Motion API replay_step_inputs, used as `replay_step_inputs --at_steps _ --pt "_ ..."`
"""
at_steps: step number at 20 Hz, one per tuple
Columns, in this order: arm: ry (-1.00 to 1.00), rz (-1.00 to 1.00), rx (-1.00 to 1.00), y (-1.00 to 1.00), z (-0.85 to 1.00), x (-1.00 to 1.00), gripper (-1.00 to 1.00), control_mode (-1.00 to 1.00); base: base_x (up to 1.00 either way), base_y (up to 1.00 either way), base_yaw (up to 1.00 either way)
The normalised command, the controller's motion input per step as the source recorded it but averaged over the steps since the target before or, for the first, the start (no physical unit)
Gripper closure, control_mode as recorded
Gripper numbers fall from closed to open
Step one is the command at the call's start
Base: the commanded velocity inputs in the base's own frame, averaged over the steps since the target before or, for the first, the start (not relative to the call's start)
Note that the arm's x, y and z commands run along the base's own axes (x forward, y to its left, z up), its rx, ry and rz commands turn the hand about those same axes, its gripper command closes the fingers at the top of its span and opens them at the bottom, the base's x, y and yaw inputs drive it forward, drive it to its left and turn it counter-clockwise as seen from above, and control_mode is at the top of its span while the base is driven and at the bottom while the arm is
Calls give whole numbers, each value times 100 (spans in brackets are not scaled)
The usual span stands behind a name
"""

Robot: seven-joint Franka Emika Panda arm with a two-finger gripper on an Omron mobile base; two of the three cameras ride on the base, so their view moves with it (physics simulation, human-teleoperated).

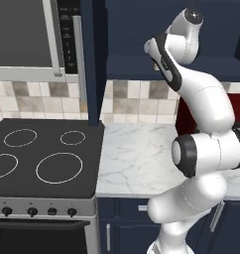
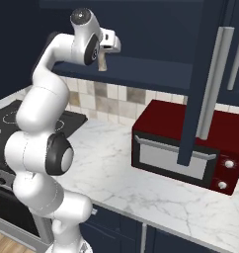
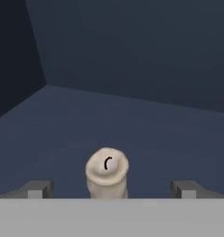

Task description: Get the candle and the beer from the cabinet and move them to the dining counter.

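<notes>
Between the spread fingertips (image 3: 39,189) of the released hand (image 3: 112,190) stood the candle (image 3: 107,172), upright on the cabinet (image 3: 132,125) shelf, the hand seemingly reaching inside so its fingers could close around the stub.

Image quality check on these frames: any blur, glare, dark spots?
Hand view: dim, flat light inside the cabinet, darkest at its left wall; candle sharp, wick readable, between the wide-apart gripper fingertips. Left base view: crisp, no glare on the stove. Right base view: toaster oven clear; cabinet's left inner wall nearly black.
</notes>
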Motion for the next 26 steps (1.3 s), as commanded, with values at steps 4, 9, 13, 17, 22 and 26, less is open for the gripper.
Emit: replay_step_inputs --at_steps 4,9,13,17,22,26 --pt "5 0 0 0 -16 17 -100 -100 0 0 0" --pt "5 0 0 1 -14 14 -100 -100 0 0 0" --pt "4 0 0 0 -15 7 100 -100 0 0 0" --pt "1 0 0 4 -14 8 100 -100 0 0 0" --pt "0 0 0 0 -4 5 100 -100 0 0 0" --pt "0 0 0 0 0 1 100 -100 0 0 0"
